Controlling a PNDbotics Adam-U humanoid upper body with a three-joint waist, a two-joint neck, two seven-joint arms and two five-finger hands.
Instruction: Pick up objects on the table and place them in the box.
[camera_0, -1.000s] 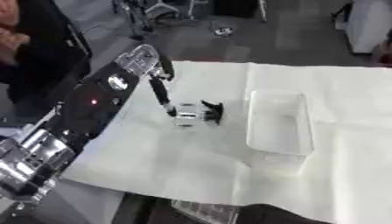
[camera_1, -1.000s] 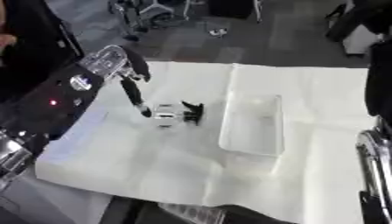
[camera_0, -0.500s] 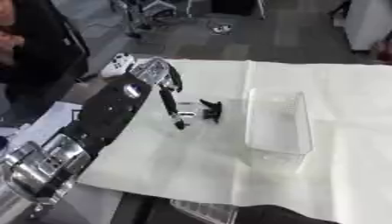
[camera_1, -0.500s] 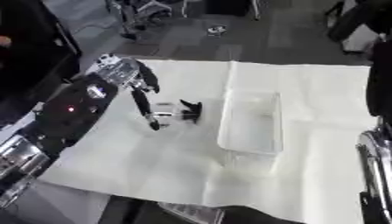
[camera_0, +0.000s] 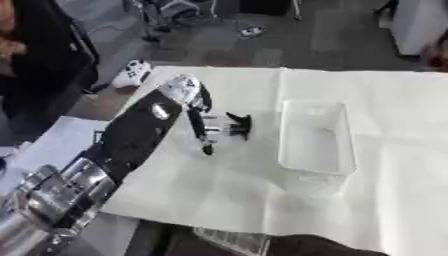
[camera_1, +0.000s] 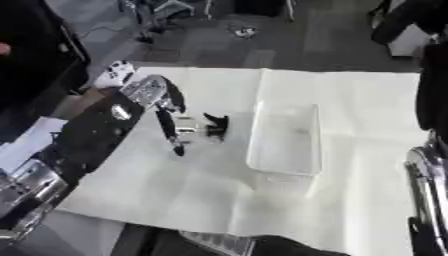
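The left hand (camera_0: 194, 102) is reaching over the white cloth (camera_0: 262, 200), its straight fingers (camera_0: 201, 132) pointing down, holding nothing, just beside one small black-and-silver object (camera_0: 232, 126). One clear box (camera_0: 315, 137) is sitting right of it.

- The left hand (camera_0: 194, 107) is now reaching in from the lower left toward the frame's centre, its fingers (camera_0: 201, 135) extending straight down past the small black-and-silver object (camera_0: 229, 127), where earlier they were ending beside it.
- The small black-and-silver object is sitting as far from the clear box (camera_0: 315, 137) as a second ago.
- The left forearm is angling about as steeply up the frame as before.
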